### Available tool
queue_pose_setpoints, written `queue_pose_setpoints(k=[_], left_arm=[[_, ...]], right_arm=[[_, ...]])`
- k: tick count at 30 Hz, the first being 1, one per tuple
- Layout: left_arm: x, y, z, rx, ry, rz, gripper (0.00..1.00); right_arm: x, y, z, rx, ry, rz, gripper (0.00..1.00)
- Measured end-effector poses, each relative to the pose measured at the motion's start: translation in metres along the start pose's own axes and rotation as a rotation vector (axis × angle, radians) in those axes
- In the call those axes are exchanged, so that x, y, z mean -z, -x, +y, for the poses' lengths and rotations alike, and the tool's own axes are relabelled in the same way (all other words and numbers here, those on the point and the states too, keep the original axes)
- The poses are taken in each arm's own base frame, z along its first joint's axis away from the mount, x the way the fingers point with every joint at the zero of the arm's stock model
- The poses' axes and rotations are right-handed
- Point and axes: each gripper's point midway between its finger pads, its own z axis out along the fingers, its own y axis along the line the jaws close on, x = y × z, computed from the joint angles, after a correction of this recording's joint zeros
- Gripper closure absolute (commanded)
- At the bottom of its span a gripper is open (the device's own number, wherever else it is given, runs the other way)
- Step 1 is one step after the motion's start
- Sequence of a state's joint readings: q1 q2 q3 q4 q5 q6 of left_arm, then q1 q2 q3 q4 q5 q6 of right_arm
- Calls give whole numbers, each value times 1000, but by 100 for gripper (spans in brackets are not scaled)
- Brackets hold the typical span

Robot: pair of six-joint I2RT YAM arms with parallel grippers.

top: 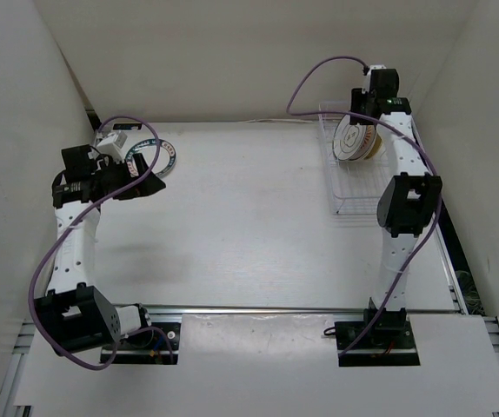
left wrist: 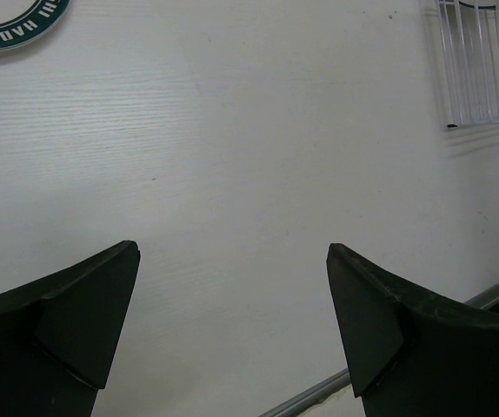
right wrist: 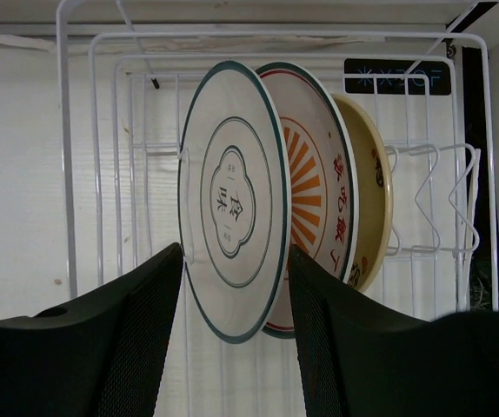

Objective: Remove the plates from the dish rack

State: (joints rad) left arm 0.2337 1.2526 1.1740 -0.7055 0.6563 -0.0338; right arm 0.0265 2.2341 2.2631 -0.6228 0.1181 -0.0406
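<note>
Here, the left claw hangs over the bare table, its fingers wide apart and holding nothing. A dark-rimmed plate lies flat on the table just beside it. The right claw, its fingers likewise apart, faces the rack at the far right of the table. Three plates stand on edge in the rack: a green-rimmed plate in front, a sunburst plate behind it, and a tan plate last. The front plate's lower edge shows between the fingers; contact cannot be judged.
</note>
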Motion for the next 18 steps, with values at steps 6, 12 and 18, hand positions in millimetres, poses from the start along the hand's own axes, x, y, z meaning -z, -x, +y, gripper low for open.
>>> queue_pose_setpoints(k=[6, 12, 18], left_arm=[[2, 0, -2, -7, -9, -3, 0], [1, -1, -2, -10, -10, -2, 0], [1, -1, -2, -9, -10, -1, 0]], right_arm=[[-12, -4, -3, 16, -18, 7, 44], [-17, -5, -5, 21, -29, 6, 45], [-28, -8, -5, 31, -26, 10, 53]])
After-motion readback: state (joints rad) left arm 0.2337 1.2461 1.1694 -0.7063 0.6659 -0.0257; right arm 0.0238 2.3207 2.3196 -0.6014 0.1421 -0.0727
